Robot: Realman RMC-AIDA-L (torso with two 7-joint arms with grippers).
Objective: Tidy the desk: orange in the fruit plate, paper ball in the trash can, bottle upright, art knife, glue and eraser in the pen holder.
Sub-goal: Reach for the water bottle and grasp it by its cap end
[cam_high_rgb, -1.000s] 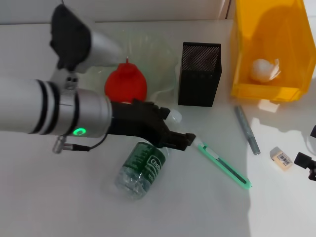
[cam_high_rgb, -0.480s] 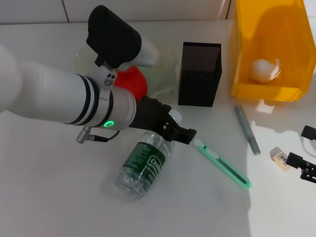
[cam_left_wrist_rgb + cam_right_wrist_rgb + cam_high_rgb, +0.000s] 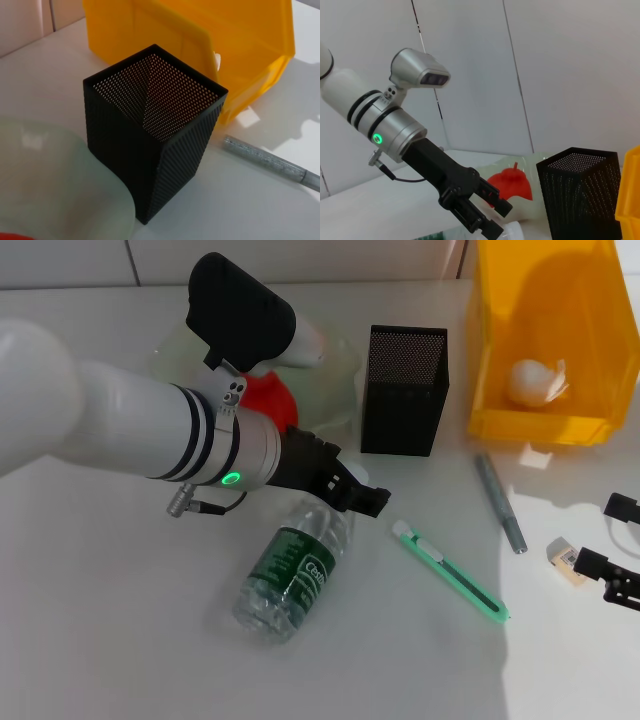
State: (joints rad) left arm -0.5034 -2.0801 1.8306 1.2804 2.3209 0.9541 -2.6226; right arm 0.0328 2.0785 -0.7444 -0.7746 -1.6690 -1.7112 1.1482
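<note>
A clear bottle (image 3: 293, 572) with a green label lies on its side on the white desk. My left gripper (image 3: 352, 494) hovers open over the bottle's neck and partly hides the cap; it also shows in the right wrist view (image 3: 487, 217). A red-orange fruit (image 3: 275, 400) sits in the glass plate (image 3: 340, 380). The black mesh pen holder (image 3: 405, 390) stands upright. A paper ball (image 3: 535, 380) lies in the yellow bin (image 3: 545, 425). The green art knife (image 3: 450, 570), grey glue stick (image 3: 500, 502) and eraser (image 3: 570, 560) lie on the desk. My right gripper (image 3: 606, 536) is open beside the eraser.
The left arm's bulk covers the left half of the plate and the desk before it. The pen holder (image 3: 150, 125) stands close between the plate (image 3: 60, 185) and the bin (image 3: 200, 40). The glue stick (image 3: 265, 160) lies just in front of the bin.
My left arm has swung in and its gripper has drawn back from the knife to over the bottle's neck. My right gripper has barely moved.
</note>
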